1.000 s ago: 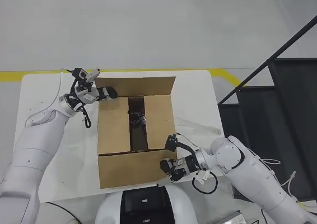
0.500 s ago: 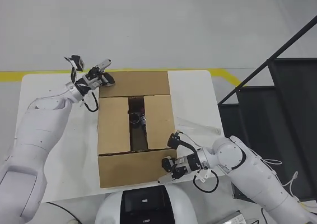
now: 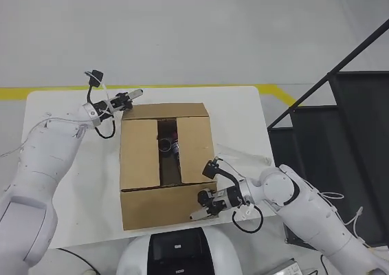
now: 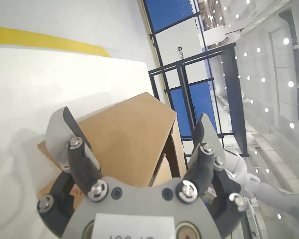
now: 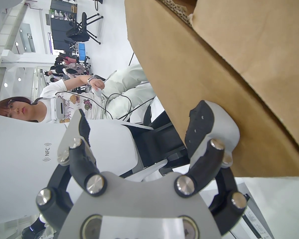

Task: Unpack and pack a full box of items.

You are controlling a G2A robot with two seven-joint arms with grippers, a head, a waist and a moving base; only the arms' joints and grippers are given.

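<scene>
A brown cardboard box (image 3: 139,155) stands mid-table with its two side flaps folded in. Through the narrow gap between them I see dark items (image 3: 169,144). The far flap (image 3: 167,111) slopes down outward from the box's far edge. My left gripper (image 3: 132,93) is open at that flap's far left corner; in the left wrist view the flap (image 4: 124,135) lies between the spread fingers of the left gripper (image 4: 134,130). The near flap (image 3: 157,206) sticks out toward me. My right gripper (image 3: 200,206) is open at its right corner, one pad (image 5: 201,123) against the flap's cardboard (image 5: 214,75).
The box sits on a white table (image 3: 64,206). Crumpled clear plastic (image 3: 242,155) lies right of the box. Black metal stairs (image 3: 346,124) stand past the table's right edge. A yellow floor line (image 3: 16,91) runs behind the table.
The far flap has swung down from lying open outward. My left gripper moved from the flap's left end to its far corner. My right gripper shifted slightly along the near flap's right corner.
</scene>
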